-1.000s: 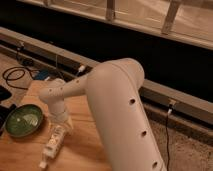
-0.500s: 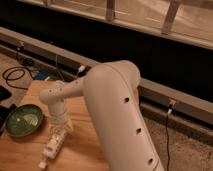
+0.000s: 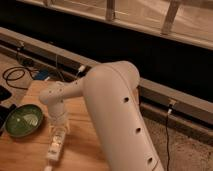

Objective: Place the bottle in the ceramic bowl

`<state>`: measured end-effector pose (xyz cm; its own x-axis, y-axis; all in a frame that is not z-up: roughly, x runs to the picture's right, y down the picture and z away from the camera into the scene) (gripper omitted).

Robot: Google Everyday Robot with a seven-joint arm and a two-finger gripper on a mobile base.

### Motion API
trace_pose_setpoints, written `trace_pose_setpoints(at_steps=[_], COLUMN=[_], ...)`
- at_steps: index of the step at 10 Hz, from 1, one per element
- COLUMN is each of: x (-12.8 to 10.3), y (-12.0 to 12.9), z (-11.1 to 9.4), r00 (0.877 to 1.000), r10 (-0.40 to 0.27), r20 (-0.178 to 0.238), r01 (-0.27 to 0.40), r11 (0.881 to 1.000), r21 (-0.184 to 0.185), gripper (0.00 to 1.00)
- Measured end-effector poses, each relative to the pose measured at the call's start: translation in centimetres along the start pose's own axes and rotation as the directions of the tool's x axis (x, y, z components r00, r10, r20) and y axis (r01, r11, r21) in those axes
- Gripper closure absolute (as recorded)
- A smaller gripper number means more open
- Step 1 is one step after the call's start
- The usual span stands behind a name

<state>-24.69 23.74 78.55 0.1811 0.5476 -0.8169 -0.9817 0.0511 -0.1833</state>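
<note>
The white bottle lies on the wooden table, its length running toward the front edge. The green ceramic bowl sits to its left, apart from it, with nothing in it. My gripper hangs from the white arm and reaches straight down onto the bottle's upper end. The wrist hides the fingertips.
Black cables and a blue item lie on the floor behind the table. A dark wall ledge runs across the back. A dark object sits at the table's left edge.
The arm has shifted slightly left and lower over the bottle. The bottle has turned slightly, its lower end shifting right and toward the front; the bowl has not visibly moved.
</note>
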Motion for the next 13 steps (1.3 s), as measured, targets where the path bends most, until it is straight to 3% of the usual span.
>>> trace_pose_setpoints(at_steps=[3,4,5,6,9,11,12,13], x=[0.0,0.2,0.3,0.5,1.7,1.7,1.0,0.1], y=[0.1,0.2,0.4,1.1,3.1,3.5,3.2,2.9], z=[-0.2,-1.2,-2.1,-3.4,-10.3,-14.5,-15.9,-16.7], r00=[1.000,0.999,0.998,0.996,0.972,0.940,0.920,0.899], r10=[-0.007,-0.019,-0.036,-0.058,-0.127,-0.145,-0.151,-0.156], r20=[0.010,0.032,0.051,0.075,0.196,0.309,0.362,0.410], r01=[0.007,0.021,0.040,0.065,0.155,0.211,0.254,0.301], r11=[1.000,0.997,0.995,0.992,0.979,0.958,0.933,0.898], r21=[-0.020,-0.071,-0.092,-0.104,-0.136,-0.194,-0.257,-0.320], gripper=[1.00,1.00,1.00,1.00,1.00,1.00,1.00,1.00])
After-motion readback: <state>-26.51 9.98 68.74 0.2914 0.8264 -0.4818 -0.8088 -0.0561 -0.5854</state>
